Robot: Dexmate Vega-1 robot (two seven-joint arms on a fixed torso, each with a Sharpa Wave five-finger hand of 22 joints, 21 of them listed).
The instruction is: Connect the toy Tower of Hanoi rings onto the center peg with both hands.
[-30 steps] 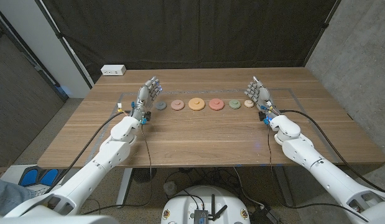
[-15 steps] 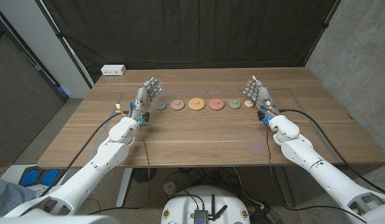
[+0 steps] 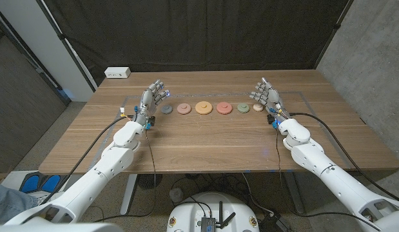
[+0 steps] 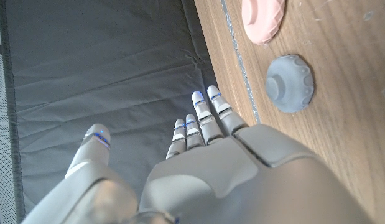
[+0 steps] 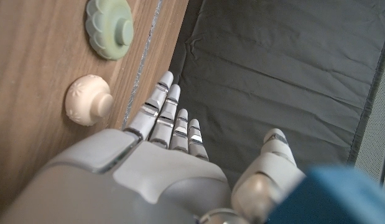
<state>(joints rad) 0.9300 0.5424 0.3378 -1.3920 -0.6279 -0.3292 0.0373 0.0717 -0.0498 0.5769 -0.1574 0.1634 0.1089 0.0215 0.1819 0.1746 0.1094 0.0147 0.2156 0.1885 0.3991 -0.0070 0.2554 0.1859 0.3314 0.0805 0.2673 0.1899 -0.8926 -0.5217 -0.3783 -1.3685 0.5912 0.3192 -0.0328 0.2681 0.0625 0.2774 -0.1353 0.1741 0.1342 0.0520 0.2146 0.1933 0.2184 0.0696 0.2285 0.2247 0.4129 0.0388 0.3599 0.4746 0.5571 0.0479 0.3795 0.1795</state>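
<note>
Six toy rings lie in one row across the far middle of the wooden table, each apart from its neighbours. From the robot's left to its right they are one grey-blue ring, one pink ring, one orange ring, one red ring, one green ring and one cream ring. The orange ring at the middle looks the widest and the two end rings the smallest. In the wrist views the grey-blue and green rings each show a round knob rising from a scalloped disc. All six lie on the wood; none sits on another.

The left hand stands just beside the grey-blue ring at the row's left end, fingers apart and reaching forward, holding nothing. The right hand stands just beside the cream ring at the row's right end, fingers likewise spread and holding nothing. Neither hand touches a ring.

One white power strip lies at the table's far left corner, well apart from the row. A dark curtain hangs behind the table.
</note>
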